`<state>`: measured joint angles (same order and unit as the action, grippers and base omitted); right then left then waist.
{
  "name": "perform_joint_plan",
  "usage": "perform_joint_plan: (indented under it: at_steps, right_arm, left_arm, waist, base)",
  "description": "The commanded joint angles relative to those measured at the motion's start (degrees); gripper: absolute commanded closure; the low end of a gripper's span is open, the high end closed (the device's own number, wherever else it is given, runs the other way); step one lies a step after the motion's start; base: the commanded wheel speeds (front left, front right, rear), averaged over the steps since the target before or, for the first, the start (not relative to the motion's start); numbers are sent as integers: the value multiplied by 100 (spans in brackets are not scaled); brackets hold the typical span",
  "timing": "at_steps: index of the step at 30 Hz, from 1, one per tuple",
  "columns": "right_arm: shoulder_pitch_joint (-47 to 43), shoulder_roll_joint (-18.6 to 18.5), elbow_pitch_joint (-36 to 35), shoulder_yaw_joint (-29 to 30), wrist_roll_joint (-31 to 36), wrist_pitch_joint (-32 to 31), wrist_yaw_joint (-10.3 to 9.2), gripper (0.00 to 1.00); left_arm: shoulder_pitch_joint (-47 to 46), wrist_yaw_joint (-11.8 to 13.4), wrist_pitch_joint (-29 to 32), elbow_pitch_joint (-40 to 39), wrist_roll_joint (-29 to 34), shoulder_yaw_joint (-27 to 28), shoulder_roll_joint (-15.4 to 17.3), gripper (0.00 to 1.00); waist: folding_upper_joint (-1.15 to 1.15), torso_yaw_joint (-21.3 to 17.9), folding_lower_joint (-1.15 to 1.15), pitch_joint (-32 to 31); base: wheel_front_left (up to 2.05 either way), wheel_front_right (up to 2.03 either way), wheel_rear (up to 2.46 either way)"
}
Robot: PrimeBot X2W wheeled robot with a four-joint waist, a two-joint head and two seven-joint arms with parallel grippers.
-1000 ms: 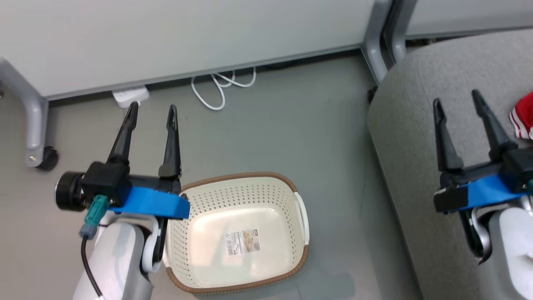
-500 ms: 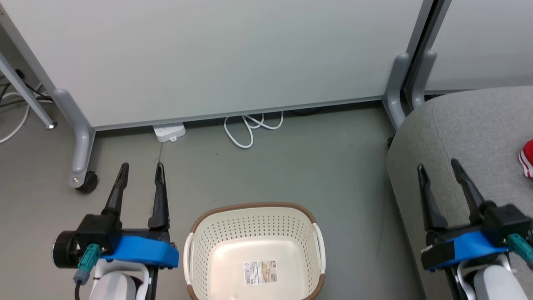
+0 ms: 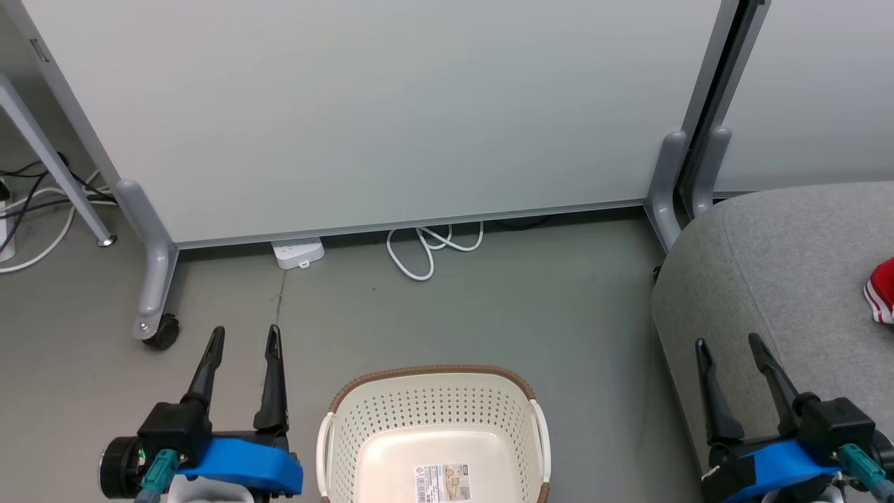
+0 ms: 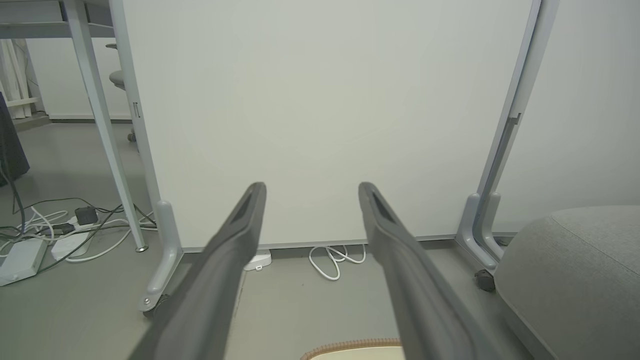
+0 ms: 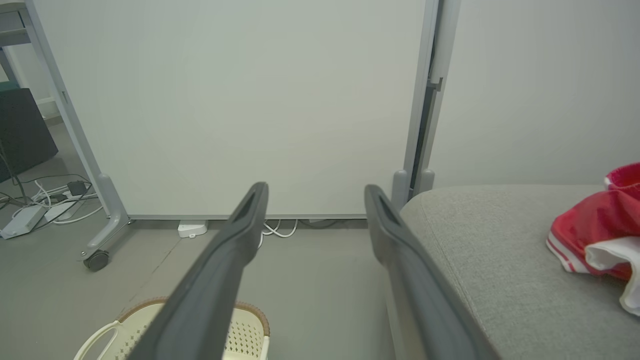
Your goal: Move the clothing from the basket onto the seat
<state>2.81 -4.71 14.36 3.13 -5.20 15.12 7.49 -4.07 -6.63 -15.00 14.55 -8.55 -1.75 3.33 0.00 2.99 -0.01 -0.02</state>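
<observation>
- Head cam has tilted up and squared to the basket (image 3: 433, 372) since a sec ago. The whole pic shifted, so more of the partition (image 3: 391, 105) shows and just the basket's far half sits at the bottom edge. Basket itself prob hasn't budged.
- Both arms have drawn back toward me. Left jaws sit just left of the basket. Right jaws are well right of it, over the seat's near corner. Both pairs are spread wide w/ nothing between them.
- Clothing (image 3: 881, 297) is far right of the basket, lying on the seat (image 3: 782, 265), red w/ white lining showing. Basket floor is bare bar its label (image 3: 441, 482).
- My read: transfer's done, arms at rest, nothing left to fetch.
- Edges: the seat's rounded side faces the basket w/ a strip of bare floor (image 3: 594, 314) between. Clothing lies well in from that side, so I'd say no slide-off risk there. Its far part is cut by the frame, can't tell.
- Room: open floor beyond the basket up to the partition. White cable (image 3: 429, 248) and power strip (image 3: 299, 251) lie at its foot, caster (image 3: 162, 332) beyond-left, all apart from both jaws.
</observation>
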Motion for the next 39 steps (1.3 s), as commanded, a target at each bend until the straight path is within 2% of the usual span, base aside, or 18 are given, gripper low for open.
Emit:
perform_joint_plan:
  at_steps: [1,20,21,25,39]
  right_arm:
    - [-98,35,31,15,-19,4,1,0]
    - [-91,95,74,31,-22,4,1,0]
    - [-68,85,94,29,-12,-1,0,100]
    - [-95,101,296,49,-99,-59,0,100]
    - [-4,115,224,108,-1711,-459,0,100]
  left_arm:
    - [60,-42,-27,37,35,13,-8,0]
    - [109,-94,-27,270,87,-24,-44,0]
    - [77,-46,4,285,50,-47,-37,100]
    - [195,-47,62,464,-48,-42,-45,100]
    - [104,-54,456,362,-1603,125,-45,100]
  waist:
    - [0,10,1,-35]
    - [0,40,1,-111]
    - [0,40,1,-112]
    - [0,38,1,-112]
    - [0,0,1,-97]
  base:
    - [0,0,0]
    - [0,0,0]
    - [0,0,0]
    - [0,0,0]
    - [0,0,0]
